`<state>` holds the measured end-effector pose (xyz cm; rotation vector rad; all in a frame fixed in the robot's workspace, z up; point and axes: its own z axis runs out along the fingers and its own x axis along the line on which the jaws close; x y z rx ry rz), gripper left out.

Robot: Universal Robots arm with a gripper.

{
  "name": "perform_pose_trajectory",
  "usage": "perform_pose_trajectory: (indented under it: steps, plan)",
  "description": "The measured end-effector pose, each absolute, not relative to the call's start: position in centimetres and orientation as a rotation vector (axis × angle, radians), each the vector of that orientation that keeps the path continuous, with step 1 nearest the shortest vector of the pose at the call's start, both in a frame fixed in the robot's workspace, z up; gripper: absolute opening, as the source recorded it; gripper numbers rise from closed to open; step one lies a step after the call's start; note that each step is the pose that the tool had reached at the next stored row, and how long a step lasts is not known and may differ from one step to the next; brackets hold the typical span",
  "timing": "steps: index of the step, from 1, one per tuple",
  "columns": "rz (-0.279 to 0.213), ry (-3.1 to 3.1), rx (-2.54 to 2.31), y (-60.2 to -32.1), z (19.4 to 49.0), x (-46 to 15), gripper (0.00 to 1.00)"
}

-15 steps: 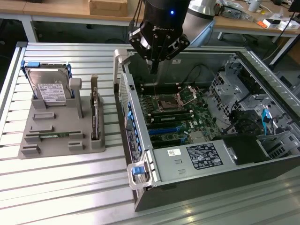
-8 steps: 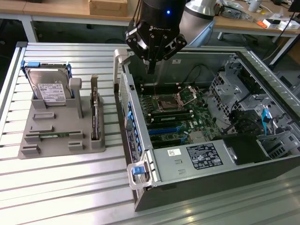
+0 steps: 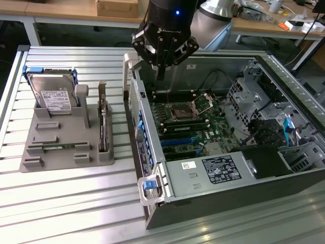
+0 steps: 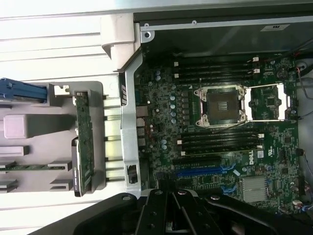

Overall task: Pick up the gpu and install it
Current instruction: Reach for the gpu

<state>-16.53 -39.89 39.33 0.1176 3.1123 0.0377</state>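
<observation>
Exterior view: one gripper (image 3: 161,76), fingers pressed together on nothing, hangs over the one open computer case (image 3: 203,203). The one gpu (image 3: 103,124) stands on edge in the grey holder (image 3: 66,133) beside the case (one hard drive (image 3: 53,96) shares it). Wrist view: the gpu (image 4: 84,142) sits in the holder, apart from the closed gripper (image 4: 171,205), which is over the one motherboard (image 4: 220,147).
</observation>
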Motion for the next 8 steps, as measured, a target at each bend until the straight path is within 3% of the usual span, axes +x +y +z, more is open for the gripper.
perform_pose_trajectory:
  steps: [8]
  plan:
    - [0.03, 3.112, 0.117, -39.89, 39.33, -17.22, 0.11]
